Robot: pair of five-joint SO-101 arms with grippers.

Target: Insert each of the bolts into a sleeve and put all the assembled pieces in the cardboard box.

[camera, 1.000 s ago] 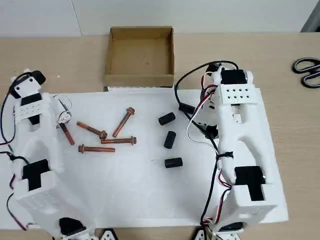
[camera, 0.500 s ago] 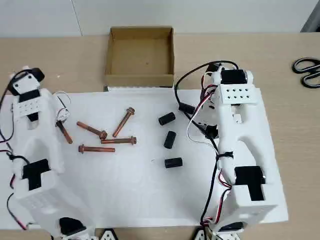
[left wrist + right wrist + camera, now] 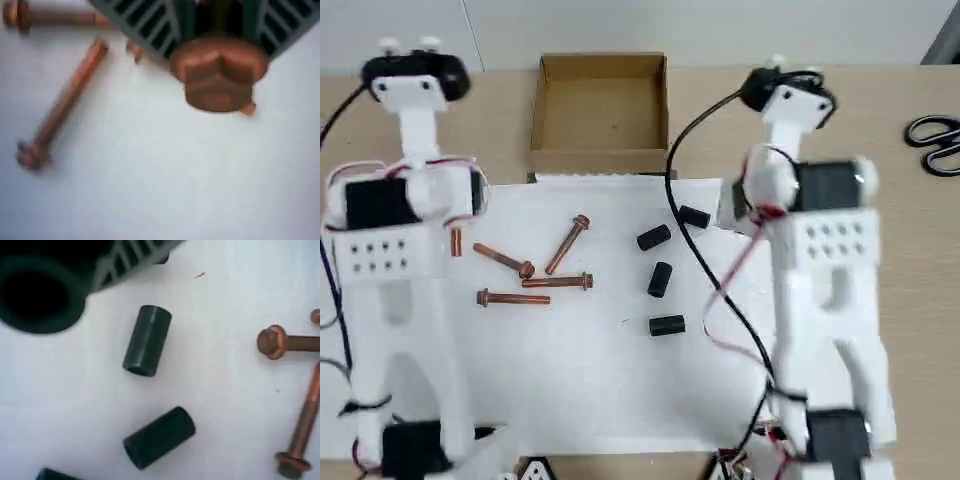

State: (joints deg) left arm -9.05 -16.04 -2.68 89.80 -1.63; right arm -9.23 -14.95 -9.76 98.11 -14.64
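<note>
Bolts (image 3: pixel 512 298) — five, sleeves (image 3: pixel 667 325) — five, one box (image 3: pixel 600 160)

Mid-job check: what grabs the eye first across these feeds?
Left gripper clamps a copper bolt, hex head facing its wrist camera, over the white sheet. Right gripper holds a black sleeve, bore toward its camera. Four loose bolts and four loose sleeves lie scattered mid-sheet.
</note>
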